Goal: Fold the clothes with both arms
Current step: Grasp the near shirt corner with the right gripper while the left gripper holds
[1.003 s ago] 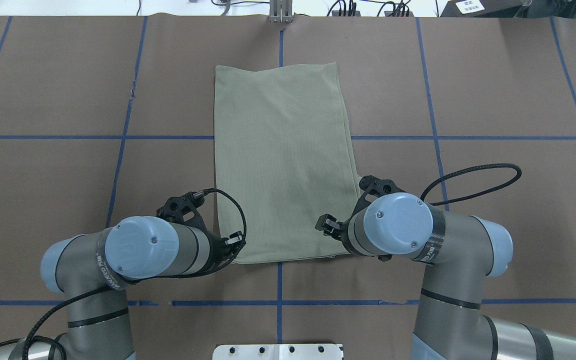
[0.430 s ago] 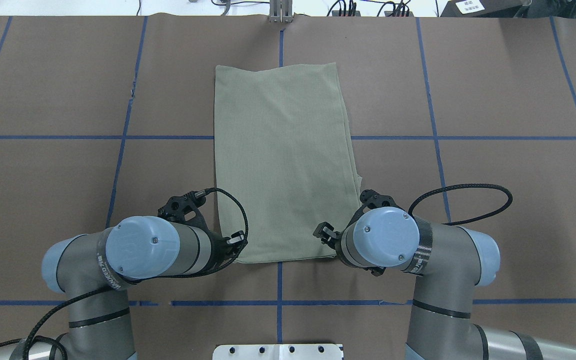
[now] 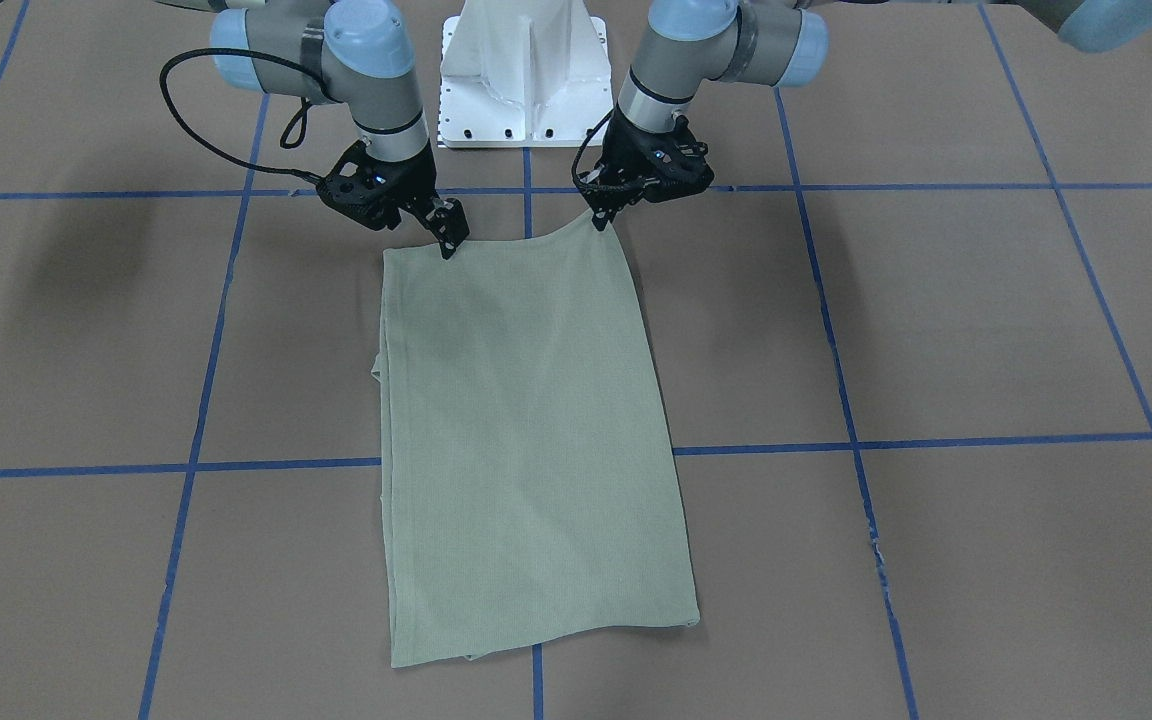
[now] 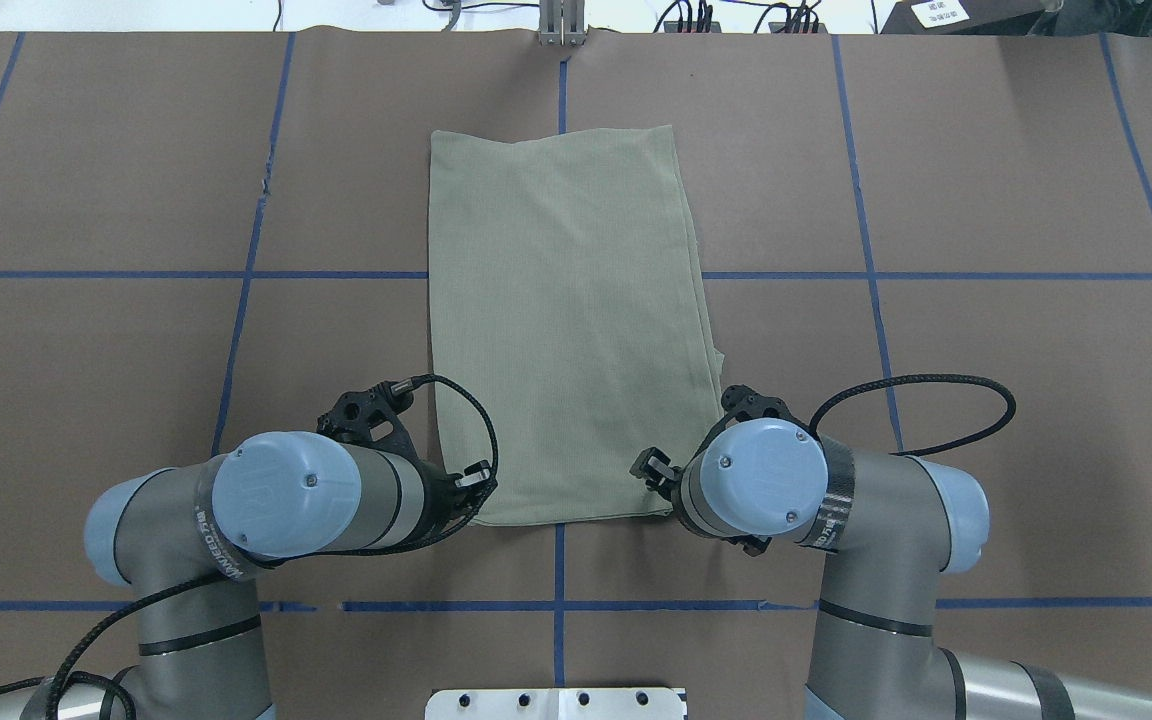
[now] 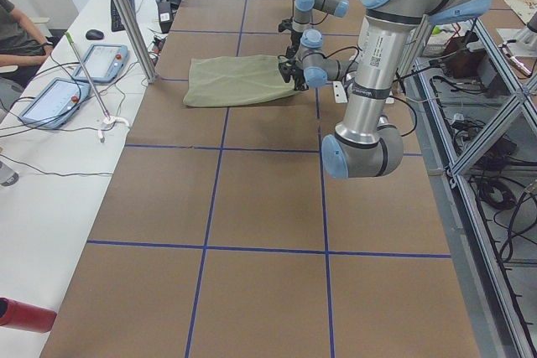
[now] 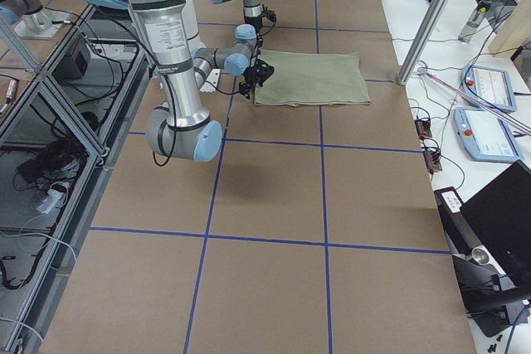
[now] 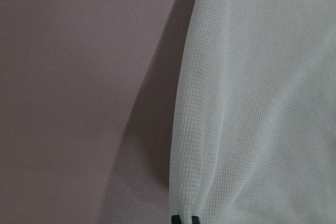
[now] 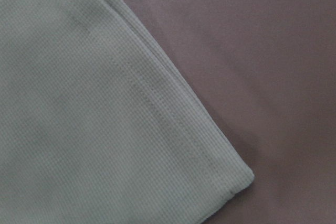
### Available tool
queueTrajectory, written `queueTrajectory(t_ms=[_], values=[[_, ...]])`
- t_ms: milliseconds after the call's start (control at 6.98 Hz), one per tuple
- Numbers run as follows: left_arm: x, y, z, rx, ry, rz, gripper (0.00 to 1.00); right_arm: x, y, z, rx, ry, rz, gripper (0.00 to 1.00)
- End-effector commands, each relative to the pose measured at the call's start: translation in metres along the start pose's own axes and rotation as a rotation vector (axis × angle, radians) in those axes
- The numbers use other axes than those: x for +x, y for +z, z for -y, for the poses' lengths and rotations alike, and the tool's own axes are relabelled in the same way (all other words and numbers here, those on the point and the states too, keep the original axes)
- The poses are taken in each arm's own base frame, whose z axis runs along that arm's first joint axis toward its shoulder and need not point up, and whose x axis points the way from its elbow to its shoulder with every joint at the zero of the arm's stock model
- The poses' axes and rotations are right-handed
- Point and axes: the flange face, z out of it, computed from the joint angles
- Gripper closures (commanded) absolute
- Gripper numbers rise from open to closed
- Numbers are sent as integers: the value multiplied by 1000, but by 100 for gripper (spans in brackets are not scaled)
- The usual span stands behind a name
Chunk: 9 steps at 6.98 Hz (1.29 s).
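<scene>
Since even folding needs both corners lifted, each tool stood at one corner of the shirt [image 3: 526, 430].
Left tool [image 3: 600, 220] pinched its corner; right tool [image 3: 448, 240] was open.

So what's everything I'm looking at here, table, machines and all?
shirt: one, pale sage green, folded into a long rectangle, mid-table.
table: one, brown cover with blue tape grid.
pedestal base: one, white, between the arms.
control panels: two, grey with red buttons, on the white side bench.
cylinder: one, red, at that bench's end.
person: one, seated at the bench, mostly out of frame.
arms: two, silver-grey with light-blue caps.
left gripper: one, black, shut on a robot-side shirt corner, raised slightly.
right gripper: one, black, at the other robot-side corner; open.
</scene>
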Motion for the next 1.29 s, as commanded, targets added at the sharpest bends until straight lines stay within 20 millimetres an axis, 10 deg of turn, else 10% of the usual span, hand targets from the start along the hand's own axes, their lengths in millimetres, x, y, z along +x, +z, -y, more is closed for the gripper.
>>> queueTrajectory(t_ms=[0, 430, 716, 1146], values=[[0, 0, 0, 0, 0, 0, 100, -1, 8, 0, 6, 6, -13, 0], [0, 0, 0, 2, -2, 0, 100, -5, 5, -2, 3, 6, -10, 15], [-4, 2, 1, 5, -2, 7, 100, -9, 2, 0, 4, 7, -6, 74], [-4, 2, 2, 5, -2, 7, 100, -11, 1, -1, 0, 6, -4, 76]])
